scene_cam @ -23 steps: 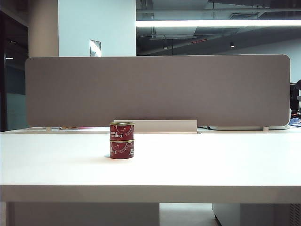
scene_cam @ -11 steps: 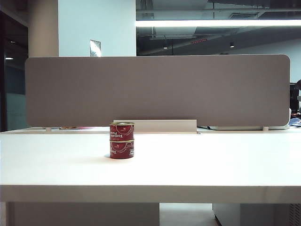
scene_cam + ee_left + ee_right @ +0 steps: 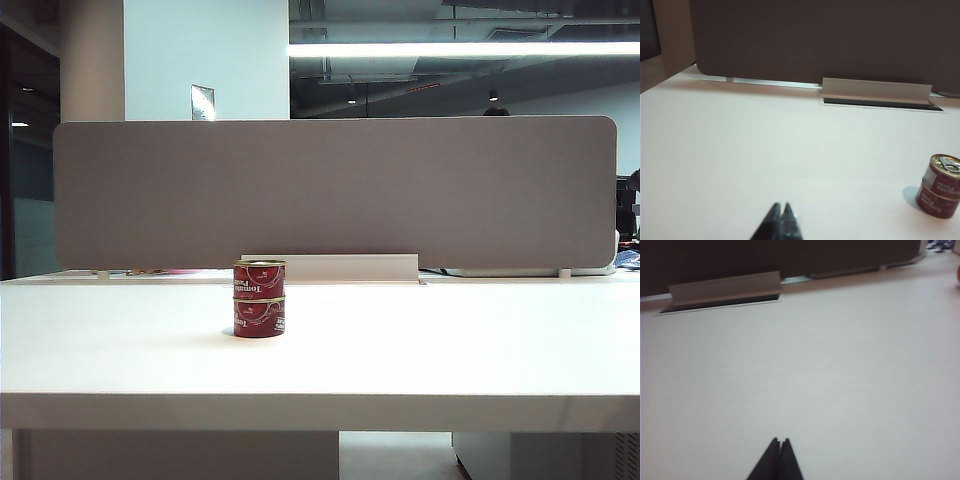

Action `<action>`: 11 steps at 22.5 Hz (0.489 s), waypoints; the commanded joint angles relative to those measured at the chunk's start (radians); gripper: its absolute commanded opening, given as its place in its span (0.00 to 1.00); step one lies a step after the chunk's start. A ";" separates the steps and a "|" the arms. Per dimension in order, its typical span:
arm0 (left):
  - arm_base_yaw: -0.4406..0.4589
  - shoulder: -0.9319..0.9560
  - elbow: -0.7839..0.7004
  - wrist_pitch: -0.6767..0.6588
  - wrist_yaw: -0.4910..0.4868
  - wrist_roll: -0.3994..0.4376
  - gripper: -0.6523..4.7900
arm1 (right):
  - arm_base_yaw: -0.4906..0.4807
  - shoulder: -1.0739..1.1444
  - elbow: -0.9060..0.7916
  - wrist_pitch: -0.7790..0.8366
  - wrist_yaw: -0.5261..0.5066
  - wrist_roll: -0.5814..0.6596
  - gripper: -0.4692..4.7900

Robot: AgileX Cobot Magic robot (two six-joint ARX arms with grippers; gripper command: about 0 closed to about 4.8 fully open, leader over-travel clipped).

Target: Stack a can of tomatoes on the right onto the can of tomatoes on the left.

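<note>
Two red cans of tomatoes stand stacked on the white table, the upper can [image 3: 259, 278] squarely on the lower can [image 3: 259, 317], left of the table's middle. The left wrist view shows the same stack, upper can [image 3: 942, 176] on lower can [image 3: 936, 200], well off to one side of my left gripper [image 3: 781, 205], which is shut and empty above bare table. My right gripper [image 3: 779, 440] is also shut with nothing in it, over bare table; no can appears in its view. Neither gripper shows in the exterior view.
A grey partition panel [image 3: 335, 190] runs along the table's far edge. A raised cable-slot flap [image 3: 350, 267] sits just behind the cans, and it also appears as a flap [image 3: 875, 90] and a flap [image 3: 725, 289] in the wrist views.
Only a dark head top behind the partition has shifted in the exterior view; the stacked cans stand as they did a second ago.
</note>
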 commanded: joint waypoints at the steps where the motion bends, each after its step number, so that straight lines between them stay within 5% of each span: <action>1: 0.001 0.001 0.004 0.012 0.003 0.003 0.11 | 0.002 -0.002 -0.008 0.004 0.000 -0.029 0.09; 11: 0.001 0.001 0.004 0.012 0.003 0.003 0.11 | 0.004 -0.002 -0.009 0.035 0.000 -0.112 0.09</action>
